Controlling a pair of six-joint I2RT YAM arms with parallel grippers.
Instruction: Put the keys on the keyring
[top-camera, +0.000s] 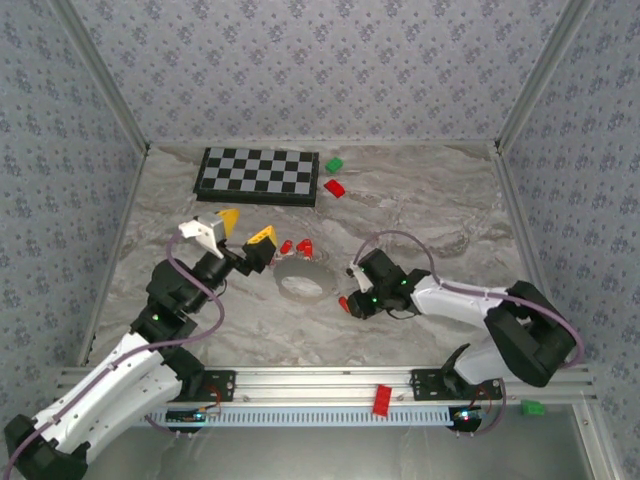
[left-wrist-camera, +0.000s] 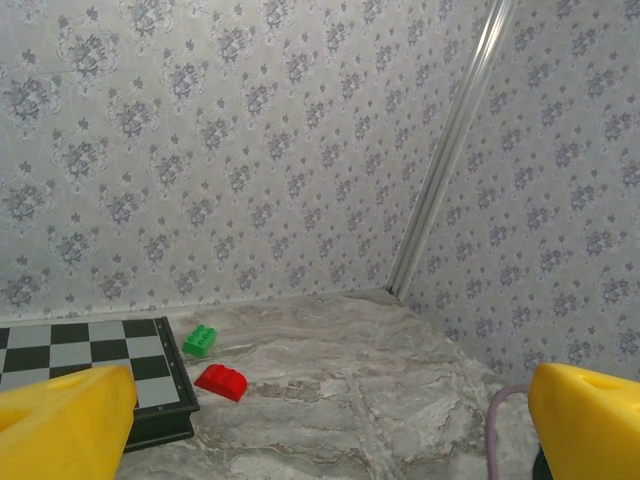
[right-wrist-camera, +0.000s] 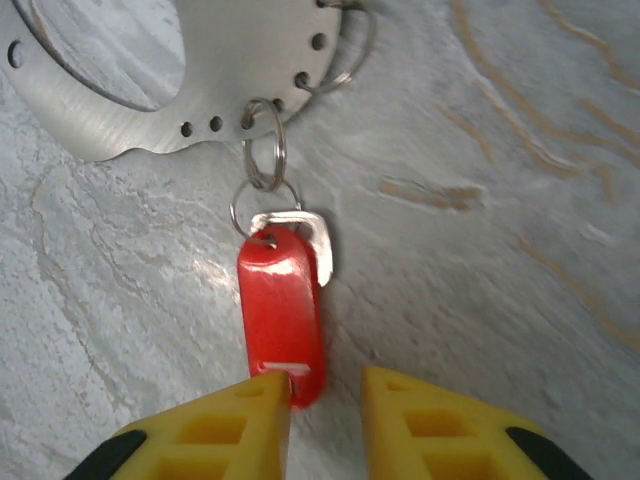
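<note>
The keyring (right-wrist-camera: 240, 60) is a flat grey metal ring with small holes along its edge, lying on the marble table (top-camera: 420, 200); from above, the keyring (top-camera: 305, 284) sits mid-table. One red key (right-wrist-camera: 280, 300) hangs from it by a small wire ring (right-wrist-camera: 283, 150). My right gripper (right-wrist-camera: 325, 400) is open, with the key's near end lying between the jaws beside the left finger. From above, that key (top-camera: 343, 303) is at my right gripper (top-camera: 350, 297). Three more keys (top-camera: 296, 247) lie at the ring's far edge. My left gripper (top-camera: 246, 228) hovers wide open and holds nothing (left-wrist-camera: 325, 430).
A chessboard (top-camera: 260, 173) lies at the back left, with a green block (top-camera: 333, 164) and a red block (top-camera: 335, 187) beside it. The front rail carries another red block (top-camera: 381, 398) and a green one (top-camera: 532, 407). Papered walls close in three sides.
</note>
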